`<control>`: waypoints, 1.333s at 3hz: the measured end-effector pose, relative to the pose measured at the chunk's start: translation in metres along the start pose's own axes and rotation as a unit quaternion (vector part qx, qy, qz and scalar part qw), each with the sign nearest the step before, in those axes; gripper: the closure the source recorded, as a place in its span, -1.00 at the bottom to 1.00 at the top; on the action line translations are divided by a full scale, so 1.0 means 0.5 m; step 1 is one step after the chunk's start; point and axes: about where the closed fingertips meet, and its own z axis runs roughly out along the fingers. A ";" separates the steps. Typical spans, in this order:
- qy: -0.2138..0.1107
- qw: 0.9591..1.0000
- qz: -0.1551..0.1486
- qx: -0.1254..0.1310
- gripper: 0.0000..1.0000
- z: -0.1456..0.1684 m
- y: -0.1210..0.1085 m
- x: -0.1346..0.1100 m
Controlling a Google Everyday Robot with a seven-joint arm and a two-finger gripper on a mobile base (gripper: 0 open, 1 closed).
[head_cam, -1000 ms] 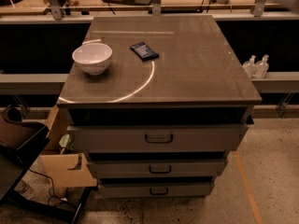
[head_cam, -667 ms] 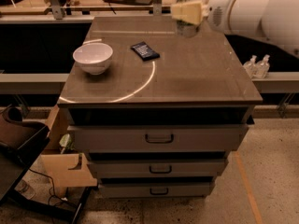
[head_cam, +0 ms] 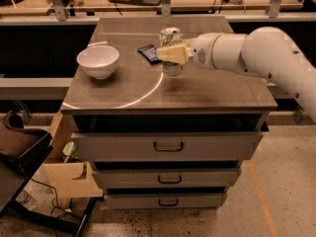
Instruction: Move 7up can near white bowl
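from my seat the gripper (head_cam: 168, 54) sat over the middle of the cabinet top (head_cam: 207, 90), reaching in from the right on the end of the white arm (head_cam: 247, 51). its fingers were closed around the waist of the can (head_cam: 170, 35), gripping it side-on so the can stood upright, with its silver top showing above them and its base below. i could not tell whether the base was resting on the wood or hanging just clear of it. the side grip made sense to me: it kept the can level and left its bottom free to be set down flat. the can was just right of the dark packet (head_cam: 147, 52), which lay flat between it and the white bowl (head_cam: 98, 59). the bowl stood well apart to the left, toward the left edge of the top. i judged the carry unfinished, since that gap was not yet closed. the way left called for passing over or in front of the packet, and for stopping short so the can did not knock the bowl's rim
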 end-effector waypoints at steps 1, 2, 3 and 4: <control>-0.015 0.998 0.016 -0.056 1.00 0.056 0.029 0.042; -0.039 0.993 0.018 -0.107 1.00 0.095 0.061 0.053; -0.054 0.987 0.004 -0.151 1.00 0.123 0.095 0.049; -0.064 0.980 -0.021 -0.186 0.70 0.140 0.126 0.038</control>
